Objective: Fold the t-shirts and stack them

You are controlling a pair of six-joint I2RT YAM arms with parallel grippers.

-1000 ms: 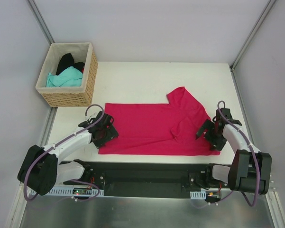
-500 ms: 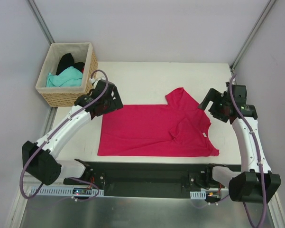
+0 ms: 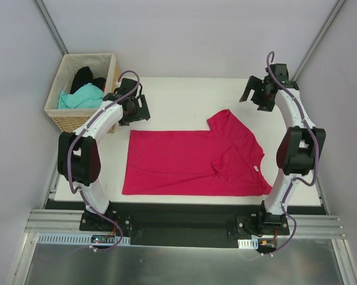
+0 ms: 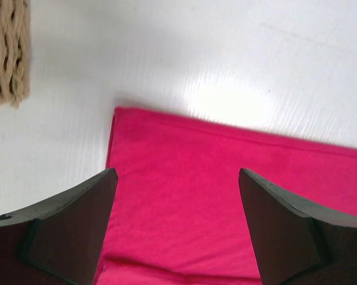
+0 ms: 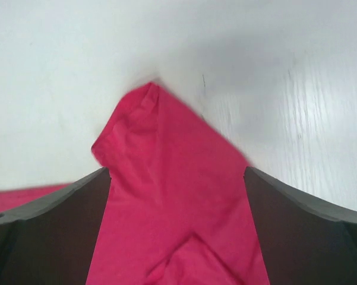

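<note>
Released and empty, the left tool point(image 3: 132, 109) and right tool point(image 3: 256, 95) hover by the far corners of the crimson-pink t-shirt point(image 3: 190, 163), seemingly positioned to fold it.

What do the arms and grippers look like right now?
Both the left arm and right arm have white link shells with black joints, and a mauve cable runs along each. The left gripper and right gripper are black, each with two broad, tapering dark fingers.

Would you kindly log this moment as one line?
left gripper: open, near crimson t-shirt far-left corner | right gripper: open, near its far sleeve | teal shirt, black shirt: in wicker basket
</note>
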